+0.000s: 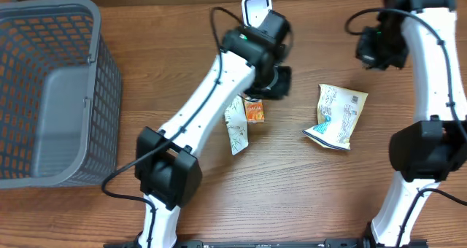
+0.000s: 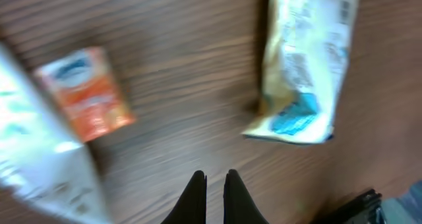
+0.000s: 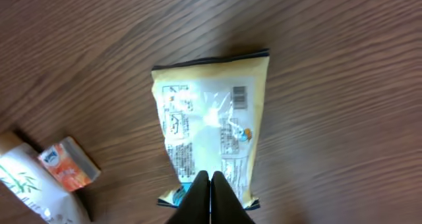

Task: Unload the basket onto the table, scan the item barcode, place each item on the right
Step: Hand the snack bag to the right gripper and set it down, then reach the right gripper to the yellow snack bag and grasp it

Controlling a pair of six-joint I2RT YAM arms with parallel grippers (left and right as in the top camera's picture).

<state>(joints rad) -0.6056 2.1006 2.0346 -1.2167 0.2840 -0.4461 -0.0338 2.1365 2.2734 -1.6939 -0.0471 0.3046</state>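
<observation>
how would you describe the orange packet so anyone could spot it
From the grey basket on the left, look right to the middle of the table. The orange packet lies beside a longer white pouch. It is the smallest packet there and the only orange one.

The table [image 1: 182, 29] is brown wood with plain grain and a dull sheen. At the left of the frame, the basket [image 1: 106, 80] is matt grey plastic mesh. The snack bag [image 3: 211, 138] is shiny, crinkled film, and the orange sachet [image 1: 254, 111] looks glossy too.

white links [image 1: 217, 82], black joints [image 1: 171, 173], black left pincer [image 2: 214, 179]
</observation>
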